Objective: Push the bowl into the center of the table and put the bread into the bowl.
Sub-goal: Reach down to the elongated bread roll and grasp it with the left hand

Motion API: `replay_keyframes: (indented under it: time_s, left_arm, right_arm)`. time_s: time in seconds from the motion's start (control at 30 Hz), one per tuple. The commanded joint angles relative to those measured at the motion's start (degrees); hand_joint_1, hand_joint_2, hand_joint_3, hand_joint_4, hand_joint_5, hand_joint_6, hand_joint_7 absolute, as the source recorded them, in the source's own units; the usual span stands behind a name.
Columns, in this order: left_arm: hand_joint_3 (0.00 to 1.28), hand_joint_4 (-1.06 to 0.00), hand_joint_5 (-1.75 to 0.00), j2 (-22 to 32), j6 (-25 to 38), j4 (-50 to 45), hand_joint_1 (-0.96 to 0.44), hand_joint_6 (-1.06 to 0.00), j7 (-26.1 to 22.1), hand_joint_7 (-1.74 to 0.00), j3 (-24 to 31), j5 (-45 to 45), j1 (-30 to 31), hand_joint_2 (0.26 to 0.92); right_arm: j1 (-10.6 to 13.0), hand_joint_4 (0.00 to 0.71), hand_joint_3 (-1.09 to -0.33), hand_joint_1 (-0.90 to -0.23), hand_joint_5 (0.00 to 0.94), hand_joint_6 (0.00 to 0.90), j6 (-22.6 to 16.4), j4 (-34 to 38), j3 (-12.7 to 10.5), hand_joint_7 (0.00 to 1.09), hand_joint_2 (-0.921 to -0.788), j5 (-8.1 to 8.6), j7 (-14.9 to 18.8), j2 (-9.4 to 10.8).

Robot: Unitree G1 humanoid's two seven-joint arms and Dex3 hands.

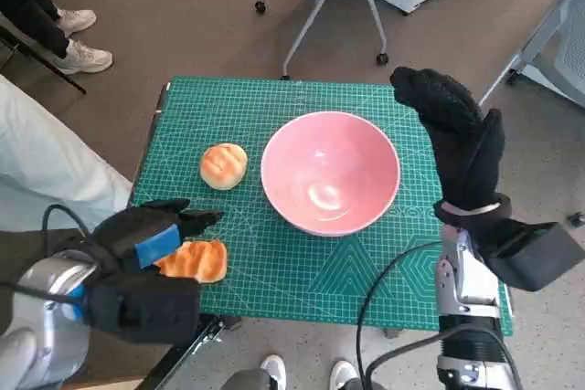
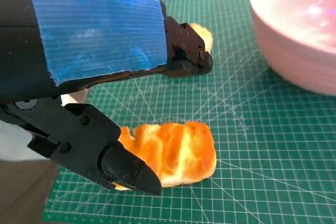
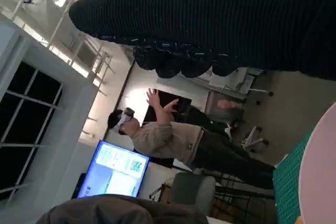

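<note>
While the bowl (image 1: 330, 172) sits mid-bench, the left hand (image 1: 146, 244) hovers spread and empty directly over the near bread (image 1: 194, 260). Right hand (image 1: 455, 134) is raised, open, beside the bowl, farther off.

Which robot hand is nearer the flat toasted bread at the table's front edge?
Left. The left robot hand hovers right over the toasted bread, fingers apart. The right robot hand is raised beyond the pink bowl, across the table.

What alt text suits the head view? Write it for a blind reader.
A glossy pink bowl sits mid green cutting mat, empty. A round bread roll lies left of it; the blue-taped left hand hovers over a flat toasted bread piece, the gloved right hand raised beside the bowl.
</note>
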Motion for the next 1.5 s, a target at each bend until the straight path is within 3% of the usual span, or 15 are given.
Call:
replay_keyframes:
  time_s: [0.03, 0.43, 0.57, 0.63, 0.7, 0.77, 0.8, 0.9, 0.97, 1.5]
  left_arm:
    - [0.0, -0.21, -0.01, -2.08, -0.31, 3.29, -0.27, -0.31, 2.22, -0.01, -1.92, 2.59, -0.79, 0.682]
    - [0.01, -0.34, -0.03, -5.43, 0.83, 8.33, -0.1, -0.4, 4.76, -0.04, -4.08, 6.21, -0.53, 0.718]
    - [0.02, -0.46, -0.05, -5.74, 0.4, 9.32, -0.01, -0.51, 5.6, -0.08, -4.43, 7.62, -0.32, 0.754]
    - [0.03, -0.57, -0.09, -5.55, -0.35, 9.57, 0.03, -0.6, 6.35, -0.12, -4.39, 8.03, -0.03, 0.784]
    - [0.02, -0.71, -0.27, -5.28, -1.31, 9.81, 0.07, -0.65, 7.12, -0.3, -4.2, 8.18, 0.27, 0.828]
    - [0.04, -0.74, -0.7, -5.0, -2.46, 10.06, 0.04, -0.61, 7.92, -0.72, -3.86, 8.15, 0.62, 0.873]
    - [0.06, -0.74, -0.88, -4.88, -2.97, 10.16, 0.03, -0.61, 8.27, -0.84, -3.7, 8.1, 0.78, 0.883]
    - [0.08, -0.75, -1.11, -4.59, -4.52, 10.75, 0.01, -0.65, 9.45, -0.95, -3.25, 7.95, 1.23, 0.883]
    - [0.09, -0.76, -1.16, -4.64, -5.03, 11.18, 0.01, -0.68, 9.91, -0.95, -3.06, 7.96, 1.42, 0.875]
    - [0.11, -0.78, -1.08, -5.63, -5.61, 14.47, 0.0, -0.66, 11.58, -1.13, -2.52, 7.76, 1.3, 0.865]
  right_arm:
    - [0.79, 0.228, -0.779, -0.66, 0.003, 0.085, 0.93, 0.06, -0.05, 0.61, -0.921, 0.4, 0.68, -0.1]
    - [1.37, 0.228, -0.779, -0.671, 0.002, 0.087, 1.38, -1.01, -0.02, 0.61, -0.921, 0.39, 0.54, -0.27]
    - [1.55, 0.228, -0.778, -0.674, 0.002, 0.087, 1.56, -1.47, -0.02, 0.61, -0.921, 0.35, 0.44, -0.33]
    - [1.62, 0.228, -0.778, -0.675, 0.002, 0.086, 1.56, -1.56, -0.04, 0.61, -0.921, 0.34, 0.42, -0.33]
    - [1.65, 0.228, -0.777, -0.677, 0.002, 0.085, 1.5, -1.56, -0.06, 0.61, -0.921, 0.29, 0.37, -0.31]
    - [1.65, 0.229, -0.777, -0.678, 0.002, 0.084, 1.46, -1.55, -0.07, 0.61, -0.921, 0.22, 0.3, -0.29]
    - [1.66, 0.229, -0.777, -0.679, 0.002, 0.084, 1.45, -1.56, -0.06, 0.61, -0.921, 0.2, 0.27, -0.27]
    - [1.58, 0.229, -0.777, -0.68, 0.002, 0.083, 1.33, -1.39, -0.02, 0.61, -0.921, 0.02, 0.11, -0.17]
    - [1.53, 0.229, -0.777, -0.68, 0.002, 0.083, 1.22, -1.2, 0.0, 0.61, -0.921, -0.05, 0.06, -0.07]
    - [1.58, 0.229, -0.778, -0.673, 0.001, 0.083, 1.5, -0.7, -0.03, 0.61, -0.921, 0.76, 0.49, 0.26]
